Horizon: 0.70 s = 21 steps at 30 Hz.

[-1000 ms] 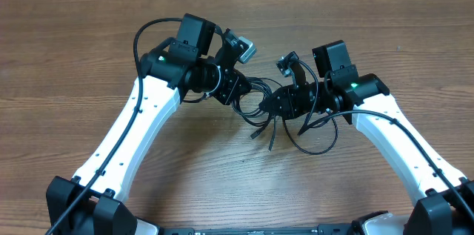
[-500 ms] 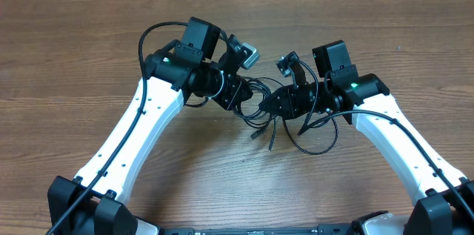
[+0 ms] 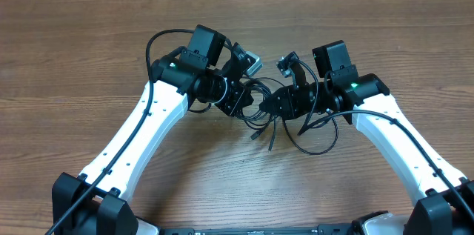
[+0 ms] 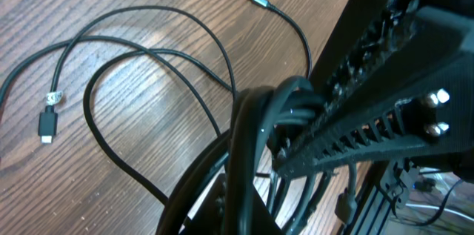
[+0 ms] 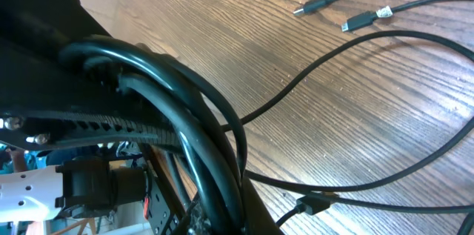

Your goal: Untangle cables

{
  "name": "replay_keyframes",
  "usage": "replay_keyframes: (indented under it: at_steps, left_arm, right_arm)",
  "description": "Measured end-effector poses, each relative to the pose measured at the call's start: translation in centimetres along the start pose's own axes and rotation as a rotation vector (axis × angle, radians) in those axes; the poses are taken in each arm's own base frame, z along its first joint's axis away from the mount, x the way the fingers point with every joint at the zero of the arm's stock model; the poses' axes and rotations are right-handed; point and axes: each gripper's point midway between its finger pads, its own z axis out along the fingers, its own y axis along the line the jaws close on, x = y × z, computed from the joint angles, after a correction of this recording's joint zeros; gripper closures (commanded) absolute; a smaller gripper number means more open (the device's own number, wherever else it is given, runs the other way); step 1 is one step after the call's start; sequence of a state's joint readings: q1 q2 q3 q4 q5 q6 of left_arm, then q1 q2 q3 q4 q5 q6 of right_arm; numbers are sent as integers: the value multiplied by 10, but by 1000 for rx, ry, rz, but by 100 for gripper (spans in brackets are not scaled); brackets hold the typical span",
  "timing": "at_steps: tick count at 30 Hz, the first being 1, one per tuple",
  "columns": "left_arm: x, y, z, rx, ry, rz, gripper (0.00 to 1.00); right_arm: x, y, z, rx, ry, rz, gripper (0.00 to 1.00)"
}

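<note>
Arms bent inward, left hand (image 3: 243,104) and right hand (image 3: 272,105) both clamped closed, tips close together.

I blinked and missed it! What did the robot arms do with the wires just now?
The left arm slid a little toward the right arm, and the left gripper squeezed its last bit shut on the cables. The right gripper stayed shut on the same bunch without moving, and the loose loops on the table lay as before.
</note>
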State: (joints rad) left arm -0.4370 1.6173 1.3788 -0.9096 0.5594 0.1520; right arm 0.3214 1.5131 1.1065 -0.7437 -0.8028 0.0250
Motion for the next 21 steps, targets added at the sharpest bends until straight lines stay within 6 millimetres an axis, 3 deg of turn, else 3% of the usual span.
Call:
replay_keyframes:
  at_steps: [9, 14, 21]
  left_arm:
    - [-13, 11, -15, 0, -56, -35, 96]
    - [-14, 20, -23, -10, -70, -66, 96]
    - [-14, 20, -23, -8, -67, -70, 96]
  right_arm:
    - [16, -17, -1, 100, 52, 61, 87]
    - [18, -29, -3, 169, 58, 69, 96]
    - [19, -47, -7, 278, 50, 112, 96]
